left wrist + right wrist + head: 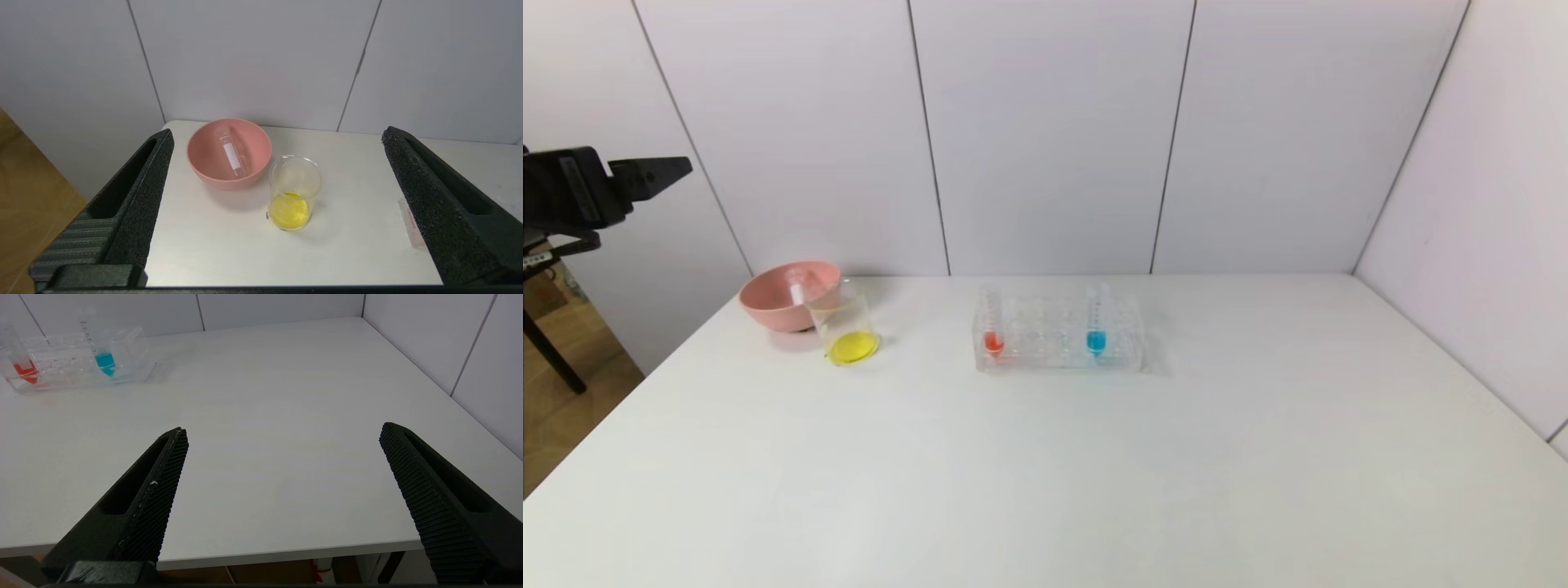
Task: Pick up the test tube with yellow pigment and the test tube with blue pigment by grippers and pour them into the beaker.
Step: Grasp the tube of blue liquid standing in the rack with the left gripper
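Left end effector (278,204): raised off the counter's (1045,474) left edge, near the far left corner, jaws spread wide with nothing between them. In the head view only its black body (596,188) shows at the left border.

Right end effector (282,490): out of the head view; its own wrist view shows it low at the counter's near edge toward the right side, jaws wide apart and empty.

Beaker (845,327): upright near the far left corner of the counter, yellow liquid pooled in its bottom (289,210). It stands just beside the pink bowl (788,296), on the side toward the counter's middle.

Pink bowl: holds a clear tube (231,152) lying tilted against its inner wall, with a white label. No liquid is discernible in it.

Clear rack (1058,335): stands toward the far edge, near the middle of the counter. The tube with blue liquid (1097,322) stands upright at the rack's right end; a tube with red liquid (993,322) stands upright at its left end. Both are well apart from either end effector.
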